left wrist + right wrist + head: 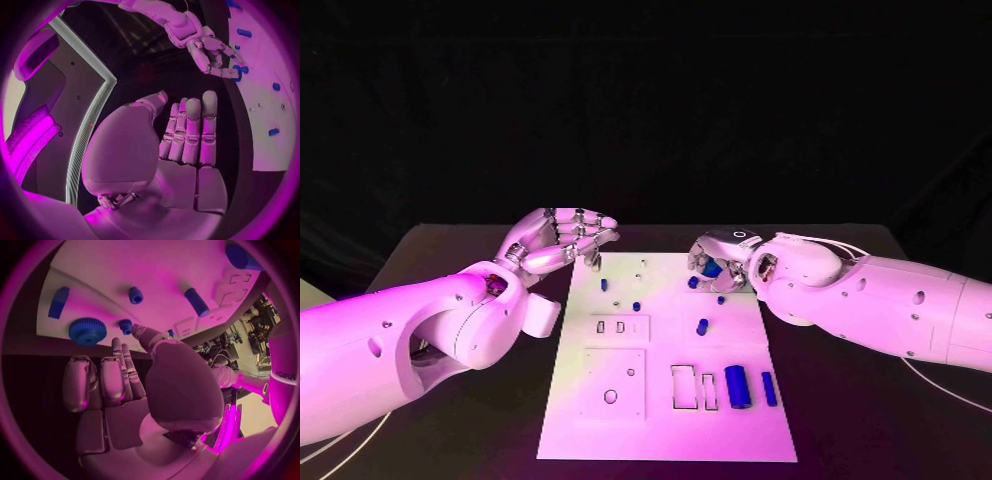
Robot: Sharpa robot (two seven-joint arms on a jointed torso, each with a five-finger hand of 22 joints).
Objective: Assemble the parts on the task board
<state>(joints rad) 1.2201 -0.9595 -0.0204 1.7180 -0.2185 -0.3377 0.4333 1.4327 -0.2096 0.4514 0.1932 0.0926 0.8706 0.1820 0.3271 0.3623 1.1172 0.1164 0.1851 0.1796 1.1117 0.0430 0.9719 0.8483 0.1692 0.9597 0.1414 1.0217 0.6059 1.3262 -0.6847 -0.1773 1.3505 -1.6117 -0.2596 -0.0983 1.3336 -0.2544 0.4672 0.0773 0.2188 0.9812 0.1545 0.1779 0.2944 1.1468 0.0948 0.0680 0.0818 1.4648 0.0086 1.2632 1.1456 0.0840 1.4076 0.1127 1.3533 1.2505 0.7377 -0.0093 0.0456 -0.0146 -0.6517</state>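
The white task board [668,410] lies in the middle of the black table. Small blue parts [704,325] are scattered on its far half. Two blue cylinders [736,385] lie at its near right. My left hand [567,238] hovers at the board's far left corner, holding nothing; in its wrist view the fingers [190,130] are straight and side by side. My right hand [726,255] hangs over the board's far right edge, fingers apart, just above a blue gear [87,331] and a short blue peg [125,326]. It grips nothing I can see.
In the right wrist view a blue peg [135,295], a longer blue cylinder [195,301] and a flat blue block [59,302] lie on the board [125,265] beyond the fingers. Rectangular slots [684,386] and round holes [610,396] mark the board's near half.
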